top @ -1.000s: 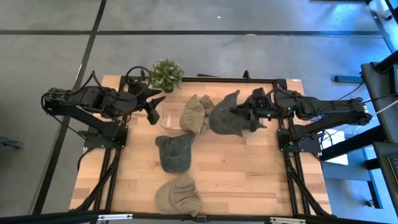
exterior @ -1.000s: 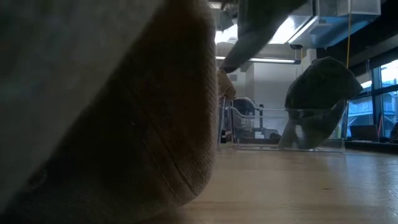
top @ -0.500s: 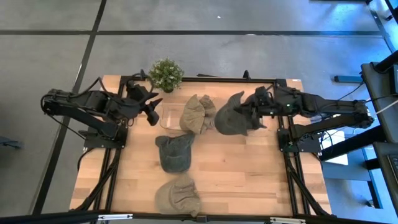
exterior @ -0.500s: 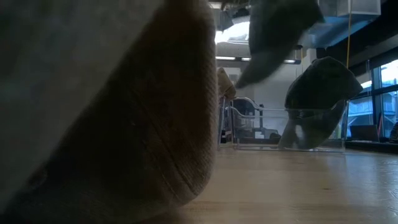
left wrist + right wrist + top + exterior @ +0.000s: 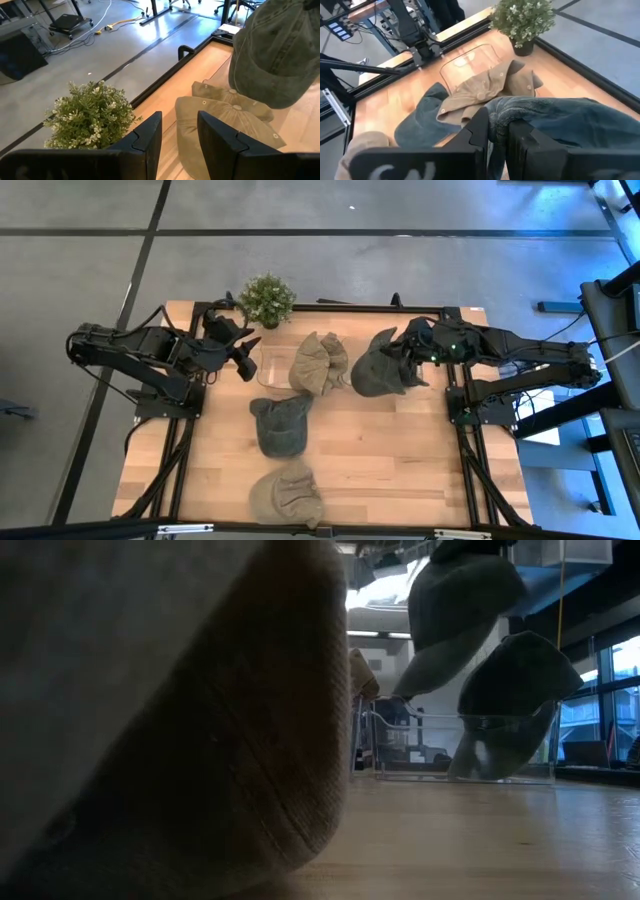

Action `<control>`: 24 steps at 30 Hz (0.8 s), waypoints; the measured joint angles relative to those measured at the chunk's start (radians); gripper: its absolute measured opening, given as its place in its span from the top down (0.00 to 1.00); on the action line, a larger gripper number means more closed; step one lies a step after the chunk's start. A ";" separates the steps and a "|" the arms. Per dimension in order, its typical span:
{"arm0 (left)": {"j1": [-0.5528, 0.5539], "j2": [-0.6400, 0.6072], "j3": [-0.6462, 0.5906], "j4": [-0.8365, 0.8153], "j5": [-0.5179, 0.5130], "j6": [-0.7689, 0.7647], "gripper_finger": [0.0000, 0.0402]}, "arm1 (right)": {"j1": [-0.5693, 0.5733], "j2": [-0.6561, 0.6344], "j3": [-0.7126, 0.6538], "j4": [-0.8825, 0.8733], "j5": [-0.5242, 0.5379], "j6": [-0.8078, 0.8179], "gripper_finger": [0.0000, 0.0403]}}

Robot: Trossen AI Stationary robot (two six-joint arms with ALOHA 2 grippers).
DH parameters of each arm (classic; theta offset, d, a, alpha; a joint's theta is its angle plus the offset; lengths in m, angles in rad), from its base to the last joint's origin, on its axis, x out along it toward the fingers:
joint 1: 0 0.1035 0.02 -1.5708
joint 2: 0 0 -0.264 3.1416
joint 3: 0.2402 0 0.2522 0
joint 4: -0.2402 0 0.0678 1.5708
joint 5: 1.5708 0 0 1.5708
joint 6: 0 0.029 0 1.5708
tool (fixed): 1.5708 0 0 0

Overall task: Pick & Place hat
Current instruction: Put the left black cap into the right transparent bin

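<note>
Wooden table [image 5: 400,450] is holding a tan hat [image 5: 287,495] nearest, then a grey-green hat [image 5: 280,423]. Farther back, the right gripper [image 5: 408,360], pinching a faded dark-green hat [image 5: 378,368], is pulling it rightward since earlier. Left gripper [image 5: 244,363] is waiting, jaws apart.

Grey concrete floor [image 5: 300,205], bright windows [image 5: 610,690], ceiling lights [image 5: 380,590]

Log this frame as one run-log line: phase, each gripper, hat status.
phase: carry | right gripper: shut on dark green hat, lifted off table | left gripper: open, empty, beside clear bin | tan hat: draped on bin
</note>
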 joint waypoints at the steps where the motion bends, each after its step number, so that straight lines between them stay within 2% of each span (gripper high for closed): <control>1: 0.000 0.000 0.000 0.000 0.000 0.000 0.70 | -0.003 0.000 0.000 0.000 0.001 0.000 0.91; 9: 0.000 0.000 0.000 0.000 0.000 0.007 0.70 | -0.034 0.000 0.000 0.035 0.001 -0.018 0.91; 17: 0.000 0.000 0.000 0.000 0.000 0.008 0.70 | -0.043 0.013 0.000 -0.070 -0.022 0.005 0.91; 24: 0.000 0.000 0.000 0.000 0.000 0.011 0.70 | -0.043 0.083 0.000 -0.150 -0.025 0.026 0.91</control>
